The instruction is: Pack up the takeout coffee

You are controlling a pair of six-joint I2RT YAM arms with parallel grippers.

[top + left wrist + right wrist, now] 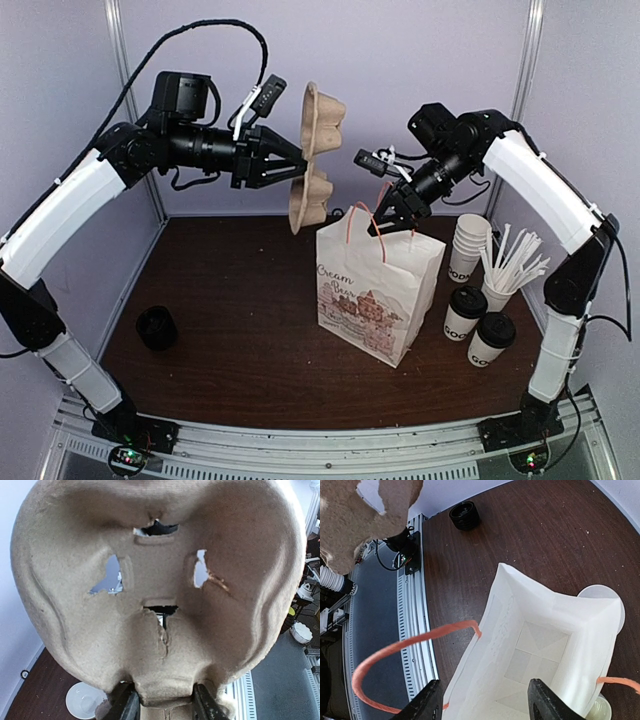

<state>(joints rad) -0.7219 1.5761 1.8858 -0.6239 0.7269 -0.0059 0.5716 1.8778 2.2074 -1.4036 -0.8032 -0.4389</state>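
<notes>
Two takeout coffee cups, white with black lids, stand on the table at the right, one point(465, 312) beside the other point(491, 338). My left gripper point(290, 165) is raised high and shut on the narrow middle of a brown pulp cup carrier point(318, 160), which it holds upright. That carrier point(160, 580) fills the left wrist view, its narrow waist pinched between the fingers point(125, 705). My right gripper point(390, 225) hangs open just over the mouth of the white paper bag point(378, 290). In the right wrist view the bag point(540, 650) is empty, and the gripper point(487, 700) straddles its near wall without gripping it.
A stack of white cups point(470, 245) and a cup of stirrers point(510, 268) stand behind the coffees. A black stack of lids point(157, 327) sits at the front left. The bag's orange handle point(405, 645) loops out toward the table's near rail point(412, 630).
</notes>
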